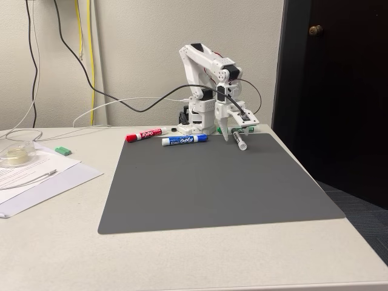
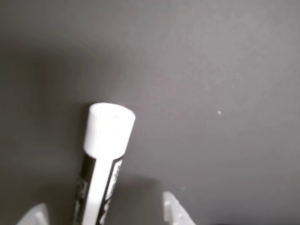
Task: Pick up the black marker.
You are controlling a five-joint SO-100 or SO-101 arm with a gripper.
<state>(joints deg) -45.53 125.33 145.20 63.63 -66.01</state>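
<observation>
The black marker (image 1: pixel 240 142) lies on the far right part of the grey mat (image 1: pixel 218 188), its white end toward the front. The gripper (image 1: pixel 228 134) hangs right over it; in the wrist view the fingers (image 2: pixel 176 211) are spread, one either side of the barrel (image 2: pixel 101 159). Left of it lie a blue marker (image 1: pixel 184 140) and a red marker (image 1: pixel 144 134), near the arm's base (image 1: pixel 203 121).
</observation>
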